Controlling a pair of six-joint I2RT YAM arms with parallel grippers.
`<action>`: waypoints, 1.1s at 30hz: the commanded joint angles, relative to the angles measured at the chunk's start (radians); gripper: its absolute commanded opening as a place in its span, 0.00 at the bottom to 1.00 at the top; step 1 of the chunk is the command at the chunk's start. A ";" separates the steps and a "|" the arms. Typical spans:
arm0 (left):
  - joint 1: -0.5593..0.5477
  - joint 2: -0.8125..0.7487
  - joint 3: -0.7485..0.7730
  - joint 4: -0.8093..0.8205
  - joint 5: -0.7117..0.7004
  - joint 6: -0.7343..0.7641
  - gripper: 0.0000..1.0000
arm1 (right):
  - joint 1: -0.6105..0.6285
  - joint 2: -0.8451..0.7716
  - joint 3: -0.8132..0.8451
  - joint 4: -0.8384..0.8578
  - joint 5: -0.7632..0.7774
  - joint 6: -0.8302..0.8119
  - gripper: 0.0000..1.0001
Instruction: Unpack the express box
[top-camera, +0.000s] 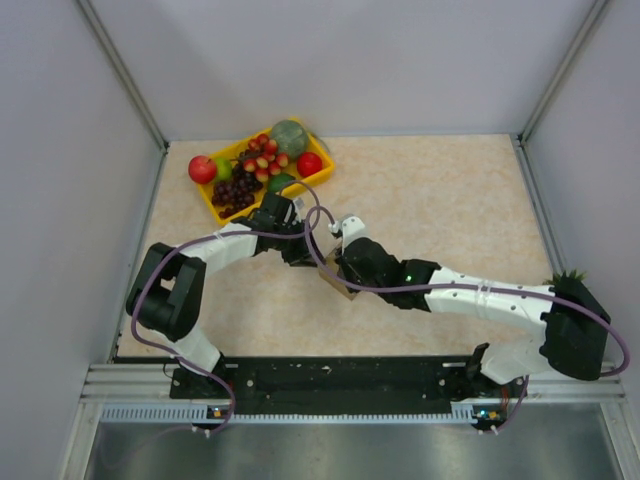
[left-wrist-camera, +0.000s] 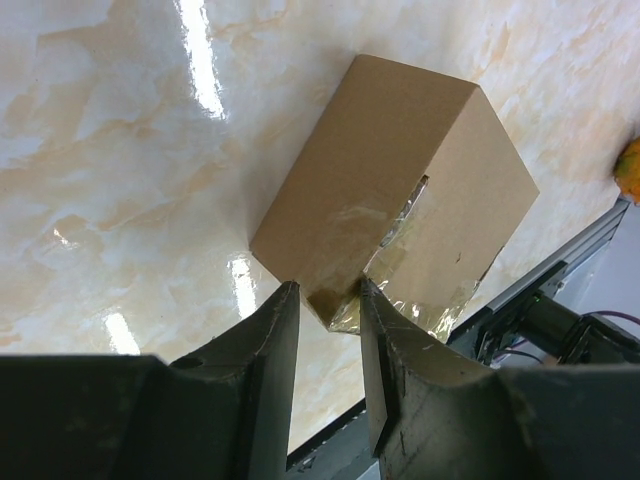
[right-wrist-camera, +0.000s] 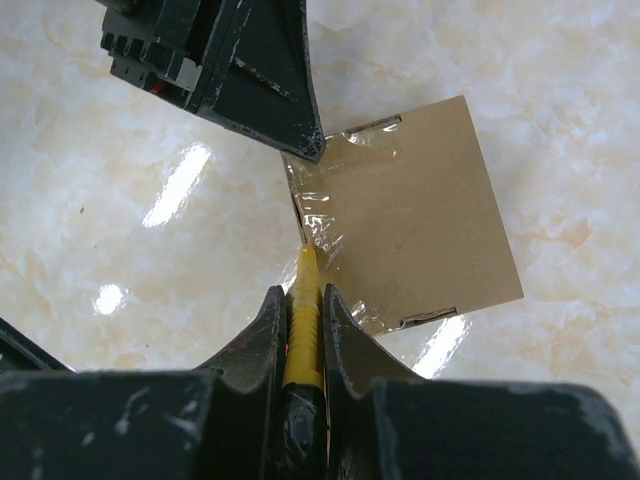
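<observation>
Tape (right-wrist-camera: 322, 225) glints along one edge of the express box (right-wrist-camera: 410, 220), a small brown cardboard box lying mid-desk (top-camera: 450, 200), near the yellow fruit tray (top-camera: 207, 205) but not touching it. The left gripper (left-wrist-camera: 322, 300) is partly closed, pinching the box's taped corner between its fingers. The right gripper (right-wrist-camera: 303, 295) is pressed together on a thin yellow tool (right-wrist-camera: 304, 265), whose tip touches the taped edge of the box.

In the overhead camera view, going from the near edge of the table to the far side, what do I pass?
Mounting rail → cardboard box → yellow fruit tray.
</observation>
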 joint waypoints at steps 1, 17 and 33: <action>-0.002 0.040 -0.005 0.018 -0.081 0.087 0.34 | 0.019 -0.034 -0.063 0.057 -0.063 -0.136 0.00; -0.014 0.042 -0.008 0.029 -0.040 0.119 0.37 | 0.012 0.029 -0.029 0.160 -0.121 -0.240 0.00; -0.073 0.054 -0.009 0.042 -0.084 0.064 0.43 | 0.004 0.193 0.169 -0.004 0.056 -0.006 0.00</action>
